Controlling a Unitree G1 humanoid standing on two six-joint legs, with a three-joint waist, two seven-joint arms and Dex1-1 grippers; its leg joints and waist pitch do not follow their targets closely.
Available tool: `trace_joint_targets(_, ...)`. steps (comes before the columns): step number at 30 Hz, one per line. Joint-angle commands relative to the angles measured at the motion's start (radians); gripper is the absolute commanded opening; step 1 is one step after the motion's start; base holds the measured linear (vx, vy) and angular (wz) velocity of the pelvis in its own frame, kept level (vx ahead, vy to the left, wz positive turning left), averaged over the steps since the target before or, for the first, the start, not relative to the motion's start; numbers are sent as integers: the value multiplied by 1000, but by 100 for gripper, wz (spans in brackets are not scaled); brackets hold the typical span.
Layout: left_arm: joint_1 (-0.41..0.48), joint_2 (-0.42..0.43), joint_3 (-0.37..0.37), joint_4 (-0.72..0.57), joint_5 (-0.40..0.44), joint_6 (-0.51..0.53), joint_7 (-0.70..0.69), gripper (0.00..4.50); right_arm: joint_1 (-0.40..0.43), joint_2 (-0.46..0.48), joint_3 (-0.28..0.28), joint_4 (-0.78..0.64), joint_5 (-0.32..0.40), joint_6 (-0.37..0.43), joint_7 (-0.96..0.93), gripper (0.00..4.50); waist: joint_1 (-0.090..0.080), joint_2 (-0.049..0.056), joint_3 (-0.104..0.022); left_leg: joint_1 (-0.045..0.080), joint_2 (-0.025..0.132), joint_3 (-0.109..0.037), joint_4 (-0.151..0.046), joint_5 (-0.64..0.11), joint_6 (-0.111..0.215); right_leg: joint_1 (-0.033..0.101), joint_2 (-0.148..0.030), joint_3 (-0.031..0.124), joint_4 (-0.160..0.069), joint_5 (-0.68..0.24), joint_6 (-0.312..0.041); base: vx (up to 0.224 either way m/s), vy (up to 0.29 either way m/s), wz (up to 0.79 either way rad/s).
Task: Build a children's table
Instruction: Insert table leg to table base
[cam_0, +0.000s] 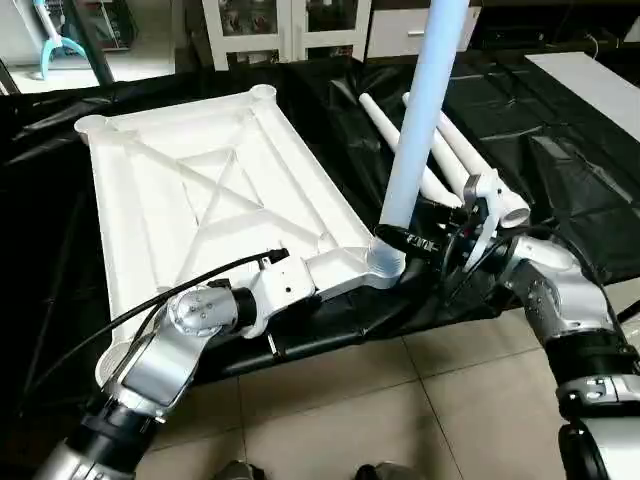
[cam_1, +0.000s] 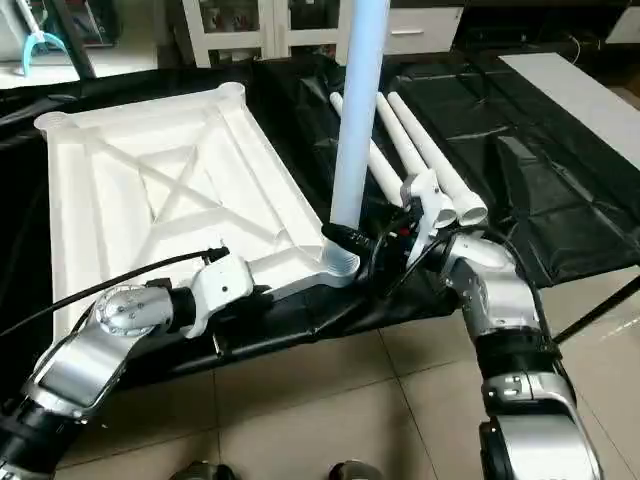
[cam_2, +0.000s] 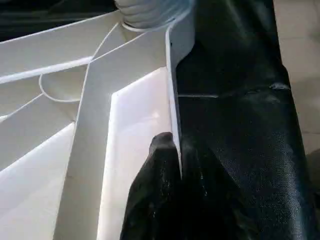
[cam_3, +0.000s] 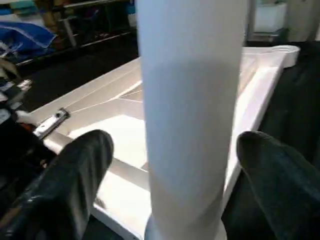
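one leg (cam_3: 192, 120) upright between spread right fingers (cam_3: 75, 180), untouched.

Bright, even light; wrist views blurred.

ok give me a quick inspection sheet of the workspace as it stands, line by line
surface: black sheet spread over a raised table, tiled floor below
job's things: tabletop lies underside up, X ribs showing; one leg stands upright in the near corner socket; spare legs lie on the sheet beside it
clutter: nothing seen
grippers: left claw shut on the tabletop's rim; right claw open, its fingers either side of the upright leg, not touching it
cables: black cable runs along the left arm across the tabletop; more loop at the right wrist
surroundings: white cabinets behind; white board at far right
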Motion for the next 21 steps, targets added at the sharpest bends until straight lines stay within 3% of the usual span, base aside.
trace_joint_targets(1,-30,0,-41,21,-10,-41,-56,0,-21,-17,-8,-6,-4,6,0,444,-4,2,-72,21,46,-7,-61,-88,114,52,-55,47,-57,8,-297,0,0,0)
trace_joint_targets(2,-32,-1,-41,28,-11,-45,-62,0,-23,-15,-13,-3,-3,8,-2,444,-2,3,-75,23,47,-7,-60,-93,114,54,-60,49,-57,1,-297,0,0,0)
trace_joint_targets(3,-36,-1,-53,29,7,-51,-56,0,-17,-17,-17,-7,-4,8,-2,444,2,18,-88,26,49,-10,-57,-86,108,58,-61,45,-56,17,-301,0,0,0)
trace_joint_targets(5,-36,-15,-48,15,-16,-36,-63,0,-5,-18,-23,-19,-6,10,2,444,7,16,-88,25,50,-9,-55,-80,107,58,-59,46,-51,47,-308,0,0,0)
trace_joint_targets(8,-30,-2,-51,18,-10,-50,-67,0,2,-8,-27,-30,-6,1,-13,444,18,24,-99,24,48,-10,-49,-53,118,63,-60,44,-44,77,-316,0,0,0)
trace_joint_targets(9,-28,-2,-45,37,-12,-64,-65,0,3,1,-28,-36,-3,-3,-27,444,18,22,-99,24,48,-10,-49,-48,120,62,-60,44,-44,82,-316,0,0,0)
trace_joint_targets(10,-28,-2,-45,37,-12,-64,-65,0,3,1,-28,-36,-3,-3,-27,444,16,13,-100,22,48,-9,-49,-44,123,64,-60,43,-42,75,-314,0,0,0)
trace_joint_targets(12,-28,-4,-40,52,-15,-72,-63,0,4,6,-28,-41,0,-4,-35,444,15,17,-99,22,48,-8,-49,-64,114,61,-59,43,-46,32,-305,0,0,0)
trace_joint_targets(13,-27,-14,-31,61,-12,-75,-39,0,17,10,-28,-59,-6,-7,-62,444,18,29,-102,24,49,-11,-48,-71,108,62,-61,42,-45,24,-305,0,0,0)
trace_joint_targets(15,-39,-56,-2,85,-3,-56,41,0,59,34,-49,-115,10,-4,-117,444,17,19,-99,26,52,-7,-50,-84,96,60,-60,46,-49,18,-293,0,0,0)
trace_joint_targets(16,-47,-73,15,92,-11,-53,61,0,71,44,-59,-129,17,6,-143,444,18,21,-99,25,50,-8,-50,-96,90,59,-60,45,-50,1,-290,0,0,0)
trace_joint_targets(17,-53,-81,27,94,-24,-48,62,0,76,51,-63,-132,18,2,-154,444,19,30,-100,25,50,-11,-51,-115,78,60,-61,44,-51,-27,-283,0,0,0)
trace_joint_targets(19,-64,-95,48,96,-51,-41,59,0,82,62,-67,-134,18,-7,-170,444,13,20,-99,21,46,-10,-52,-132,65,63,-61,44,-57,-57,-274,0,0,0)
trace_joint_targets(21,-83,-78,32,120,-31,-76,50,0,93,71,-63,-129,9,-21,-181,444,13,25,-99,21,44,-11,-51,-145,60,61,-61,44,-61,-101,-259,0,0,0)
